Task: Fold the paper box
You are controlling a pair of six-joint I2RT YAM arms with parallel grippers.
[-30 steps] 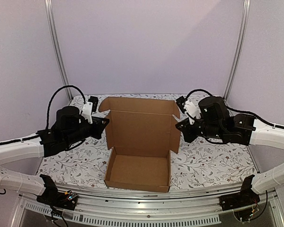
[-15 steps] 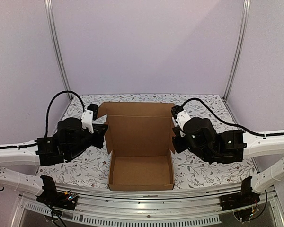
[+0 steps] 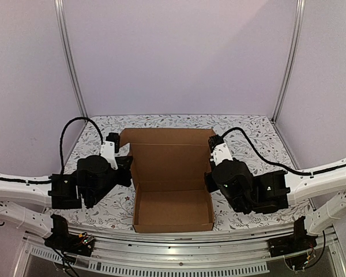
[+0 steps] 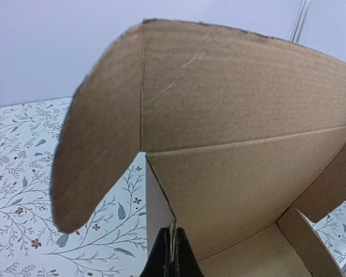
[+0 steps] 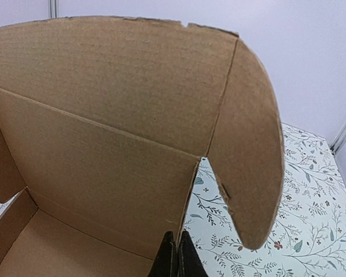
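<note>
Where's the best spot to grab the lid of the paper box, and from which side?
Probably its rounded ears: the left ear flap from the outer left, the right ear flap from the outer right. The lid stands upright at the back of the paper box, both ears jutting forward with thin edges.

**Box half-formed, lid up**

Plain brown corrugated box [image 3: 172, 173], unprinted, sits square at the front edge of the floral table [image 3: 248, 130], open side up. The shallow tray [image 3: 172, 206] is formed: front and both side walls stand upright around a bare floor. The lid [image 3: 170, 151] rises from the back wall, near vertical, with one crease across it. The rounded left flap [image 4: 98, 156] and right flap [image 5: 248, 150] angle forward from the lid's sides, untucked, outside the tray walls.
</note>
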